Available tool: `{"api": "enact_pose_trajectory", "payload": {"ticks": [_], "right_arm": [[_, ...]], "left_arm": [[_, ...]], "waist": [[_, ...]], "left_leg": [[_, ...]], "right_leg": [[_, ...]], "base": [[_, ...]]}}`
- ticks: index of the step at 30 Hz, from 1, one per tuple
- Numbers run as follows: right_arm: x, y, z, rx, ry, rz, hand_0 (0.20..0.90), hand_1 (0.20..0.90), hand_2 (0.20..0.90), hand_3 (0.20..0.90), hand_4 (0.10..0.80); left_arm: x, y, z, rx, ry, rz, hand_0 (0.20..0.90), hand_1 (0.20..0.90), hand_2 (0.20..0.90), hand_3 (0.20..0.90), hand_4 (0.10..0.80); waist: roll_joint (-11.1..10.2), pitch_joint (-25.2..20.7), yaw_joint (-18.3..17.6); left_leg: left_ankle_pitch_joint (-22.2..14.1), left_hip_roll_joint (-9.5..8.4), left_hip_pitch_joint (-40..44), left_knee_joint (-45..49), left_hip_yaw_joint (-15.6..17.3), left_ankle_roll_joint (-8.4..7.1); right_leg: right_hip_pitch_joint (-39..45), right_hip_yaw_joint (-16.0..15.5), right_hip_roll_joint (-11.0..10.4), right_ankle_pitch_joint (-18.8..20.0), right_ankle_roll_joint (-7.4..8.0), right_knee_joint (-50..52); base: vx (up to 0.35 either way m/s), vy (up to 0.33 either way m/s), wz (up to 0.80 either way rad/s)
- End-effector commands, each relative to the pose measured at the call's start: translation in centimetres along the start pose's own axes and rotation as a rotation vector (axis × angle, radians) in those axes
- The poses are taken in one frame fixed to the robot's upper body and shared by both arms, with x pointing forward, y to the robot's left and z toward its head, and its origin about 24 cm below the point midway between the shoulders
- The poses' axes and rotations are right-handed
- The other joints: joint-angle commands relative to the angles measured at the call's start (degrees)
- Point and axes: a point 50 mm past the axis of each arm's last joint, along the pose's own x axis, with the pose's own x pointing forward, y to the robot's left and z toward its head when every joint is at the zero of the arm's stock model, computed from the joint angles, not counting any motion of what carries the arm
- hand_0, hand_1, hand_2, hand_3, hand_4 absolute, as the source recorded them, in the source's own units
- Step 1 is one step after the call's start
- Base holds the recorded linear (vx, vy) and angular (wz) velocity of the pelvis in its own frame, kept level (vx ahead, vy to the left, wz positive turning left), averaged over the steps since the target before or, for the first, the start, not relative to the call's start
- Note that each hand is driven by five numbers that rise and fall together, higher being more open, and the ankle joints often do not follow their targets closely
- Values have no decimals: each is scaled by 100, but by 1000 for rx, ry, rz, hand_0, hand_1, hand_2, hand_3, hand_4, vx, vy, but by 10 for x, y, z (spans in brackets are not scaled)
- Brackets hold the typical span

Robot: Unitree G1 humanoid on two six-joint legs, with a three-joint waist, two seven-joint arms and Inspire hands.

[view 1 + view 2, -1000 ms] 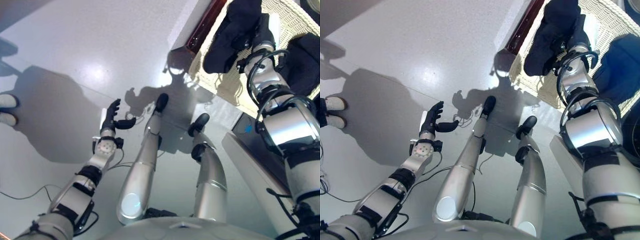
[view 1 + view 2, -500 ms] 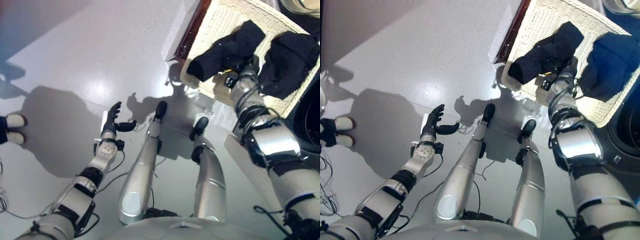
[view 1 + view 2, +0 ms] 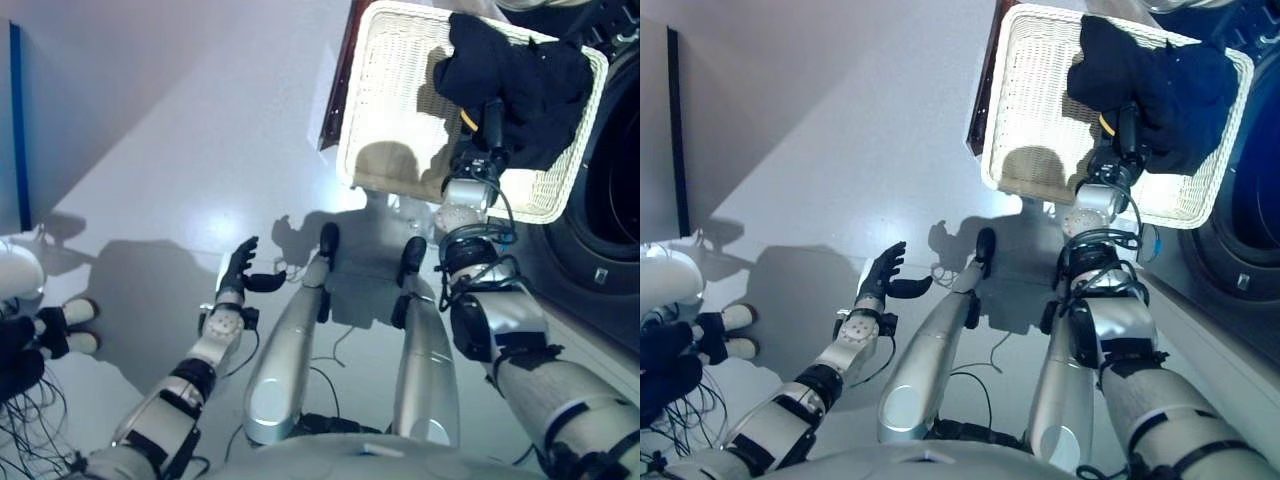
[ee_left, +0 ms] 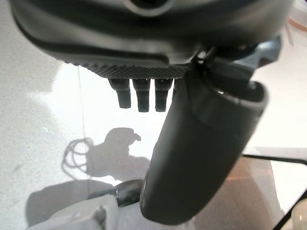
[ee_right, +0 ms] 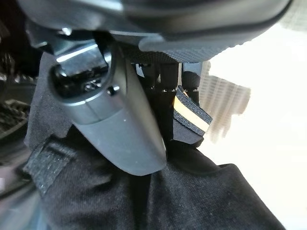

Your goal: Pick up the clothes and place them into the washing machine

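Note:
A white wicker basket (image 3: 390, 90) holds dark clothes (image 3: 520, 70), bunched at its end beside the washing machine (image 3: 610, 190). My right hand (image 3: 490, 120) reaches into the pile from the basket's near side. In the right wrist view my thumb (image 5: 115, 124) and fingers pinch the dark cloth (image 5: 192, 191) at a band with an orange stripe (image 5: 192, 117). My left hand (image 3: 238, 272) hangs open over the grey floor, far from the basket, holding nothing; it also shows in the left wrist view (image 4: 201, 143).
The basket rests on a dark brown box (image 3: 335, 90). The machine's dark round opening is just right of the basket. A person's white shoes (image 3: 75, 325) stand at the left. A blue panel (image 3: 15, 120) lines the left edge.
The whole picture has shifted, so the camera moved. My right hand now sits on the dark pile, which is bunched at the basket's machine-side end. The left hand holds its pose.

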Motion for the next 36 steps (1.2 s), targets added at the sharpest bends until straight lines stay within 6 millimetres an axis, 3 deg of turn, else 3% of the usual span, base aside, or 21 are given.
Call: {"api": "enact_pose_trajectory", "payload": {"ticks": [1, 8, 12, 20, 26, 30, 36], "right_arm": [[2, 38, 45, 97, -222, 201, 300, 300, 300, 300, 400], [15, 59, 78, 156, -362, 137, 300, 300, 300, 300, 400], [22, 92, 107, 158, -434, 161, 300, 300, 300, 300, 400], [26, 123, 147, 180, -545, 148, 300, 300, 300, 300, 400], [19, 150, 177, 189, -652, 155, 300, 300, 300, 300, 400], [10, 171, 209, 179, -749, 177, 300, 300, 300, 300, 400], [-4, 195, 235, 124, -852, 207, 300, 300, 300, 300, 400]], "left_arm": [[-17, -3, -29, -38, 69, 18, 900, 900, 900, 900, 800], [-18, -8, -30, -27, 64, 1, 900, 900, 900, 900, 800], [-16, -5, -25, -35, 47, 31, 900, 900, 900, 900, 800], [-15, -6, -23, -27, 35, 40, 900, 900, 900, 900, 800], [-18, -6, -25, -27, 31, 52, 900, 900, 900, 900, 800], [-21, -1, -27, -29, 27, 72, 900, 900, 900, 900, 800], [-22, -2, -25, -34, 10, 74, 900, 900, 900, 900, 800]], "waist": [[428, -623, -174], [623, -682, -162], [752, -580, -168], [914, -697, -83], [1118, -839, 0], [1288, -977, 107], [1441, -1082, 162]], "left_leg": [[-190, -251, -231, 0, 1, -77], [-216, -271, -323, 17, 67, -54], [-180, -306, -603, 67, 139, -58], [-222, -289, -1135, 356, 231, -71], [-244, -322, -1222, 369, 282, -84], [-251, -357, -1239, 362, 301, -101], [-209, -368, -1310, 310, 316, -149]], "right_leg": [[299, 118, 35, -414, 185, 26], [115, 234, 55, -421, 193, 98], [-313, 369, 89, -401, 172, 295], [-965, 515, 107, -442, 168, 669], [-1108, 613, 90, -516, 172, 793], [-1176, 670, 83, -585, 172, 863], [-1315, 696, 92, -643, 164, 948]], "base": [[-1, 22, -8], [-2, 14, -10], [-48, 23, -5], [-14, -7, -6], [15, 7, 2], [23, -8, 1], [9, -15, 4]]}}
